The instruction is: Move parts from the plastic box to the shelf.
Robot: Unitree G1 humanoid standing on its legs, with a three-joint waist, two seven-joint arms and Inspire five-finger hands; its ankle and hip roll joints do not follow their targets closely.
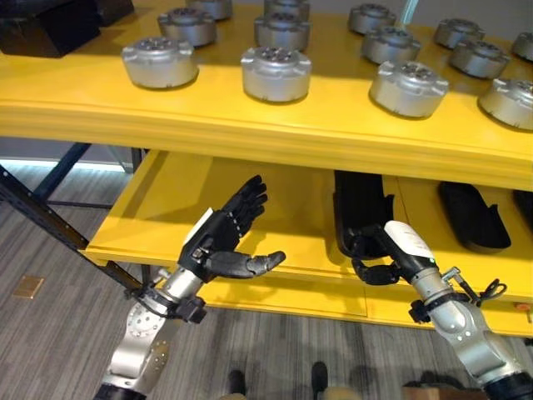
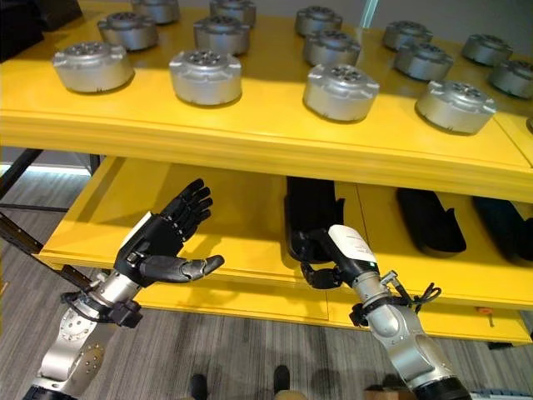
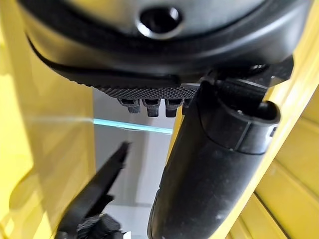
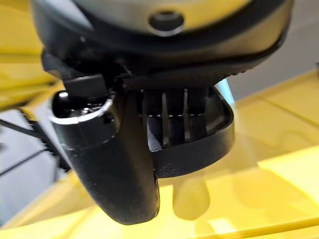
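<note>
Round ribbed metal parts [image 1: 276, 72], glossy yellow shelf [image 1: 250, 125]

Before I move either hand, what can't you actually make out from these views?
- Right hand: its fingers curl around a black part on the lower shelf; the hand covers the contact.
- Black parts' far ends: hidden under the top shelf.
- Silver parts: the back row is cut by the frame edge.

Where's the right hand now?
In the left eye view, the right hand sits low on the right, over the lower yellow shelf, touching a black part.
</note>
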